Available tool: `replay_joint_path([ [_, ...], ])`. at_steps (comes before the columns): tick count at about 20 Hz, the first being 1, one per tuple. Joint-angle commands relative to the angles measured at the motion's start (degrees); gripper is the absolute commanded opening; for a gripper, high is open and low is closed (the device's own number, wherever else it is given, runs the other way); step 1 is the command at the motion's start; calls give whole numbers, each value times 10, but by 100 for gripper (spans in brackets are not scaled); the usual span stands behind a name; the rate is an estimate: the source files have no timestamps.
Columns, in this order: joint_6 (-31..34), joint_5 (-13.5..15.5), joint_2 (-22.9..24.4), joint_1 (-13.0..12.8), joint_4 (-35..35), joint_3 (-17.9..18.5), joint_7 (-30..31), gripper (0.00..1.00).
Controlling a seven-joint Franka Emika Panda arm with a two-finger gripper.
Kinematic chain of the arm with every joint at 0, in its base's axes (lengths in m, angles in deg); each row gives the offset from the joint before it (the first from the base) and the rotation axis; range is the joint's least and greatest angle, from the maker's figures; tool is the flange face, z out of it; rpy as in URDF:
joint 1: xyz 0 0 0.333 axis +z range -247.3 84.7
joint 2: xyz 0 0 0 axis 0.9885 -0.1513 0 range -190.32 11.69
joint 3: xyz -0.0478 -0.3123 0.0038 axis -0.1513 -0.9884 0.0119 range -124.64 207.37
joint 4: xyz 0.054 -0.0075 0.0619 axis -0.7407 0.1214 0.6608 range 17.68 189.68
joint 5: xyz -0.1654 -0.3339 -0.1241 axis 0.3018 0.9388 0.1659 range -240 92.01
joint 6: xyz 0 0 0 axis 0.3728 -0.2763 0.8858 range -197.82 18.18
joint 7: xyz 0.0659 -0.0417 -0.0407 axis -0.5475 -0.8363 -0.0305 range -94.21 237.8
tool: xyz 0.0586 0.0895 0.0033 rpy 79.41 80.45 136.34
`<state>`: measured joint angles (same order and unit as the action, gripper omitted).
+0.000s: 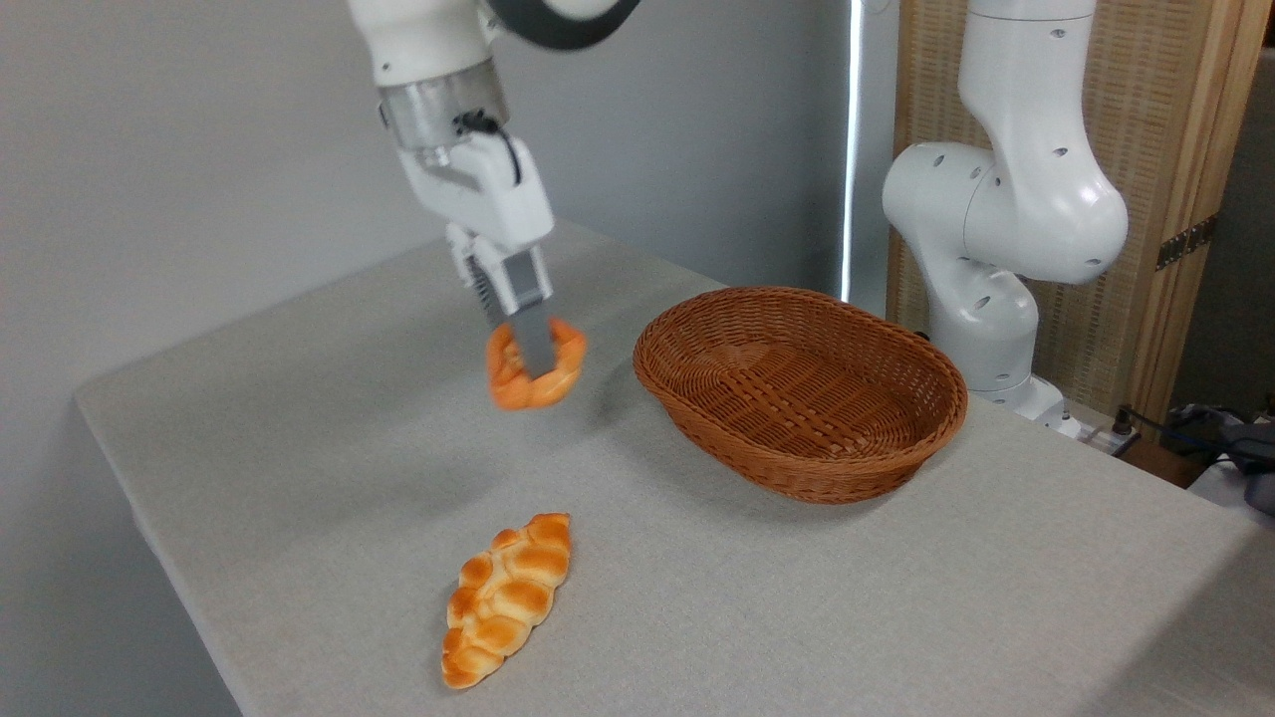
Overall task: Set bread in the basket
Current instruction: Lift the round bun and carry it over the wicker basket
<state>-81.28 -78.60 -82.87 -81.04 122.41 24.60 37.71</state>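
Note:
The small orange bun [563, 373] hangs in the air, well above the table, pinched between my gripper's fingers. My gripper [536, 360] is shut on the bun, with one grey finger [531, 339] lying across its front. The bun is a little left of the basket's left rim and above its height. The brown wicker basket [803, 388] sits on the table at the right, with nothing in it.
A longer braided golden loaf [506, 596] lies near the table's front edge. The arm's white base [996, 219] stands behind the basket at the right. The grey table [299, 418] ends at the left and at the front.

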Motion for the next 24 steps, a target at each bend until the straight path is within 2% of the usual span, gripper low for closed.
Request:
replay_joint_path([
  [1, 58, 11, 66, -5, 38, 18, -61, 28],
  [2, 58, 11, 90, -23, 64, 33, -75, 27],
  [3, 59, 11, 114, -52, 90, 63, -89, 27],
  [4, 61, 11, 131, -94, 114, 104, -99, 28],
  [6, 77, 11, 144, -175, 131, 178, -112, 28],
  [7, 93, 10, 144, -204, 132, 203, -113, 27],
  [8, 106, 10, 145, -224, 132, 218, -114, 27],
  [9, 114, 10, 146, -232, 133, 223, -115, 27],
  [13, 126, 10, 166, -237, 158, 222, -151, 28],
  [16, 133, 8, 166, -258, 185, 222, -155, 27],
  [24, 143, 0, 166, -265, 211, 218, -156, 30],
])
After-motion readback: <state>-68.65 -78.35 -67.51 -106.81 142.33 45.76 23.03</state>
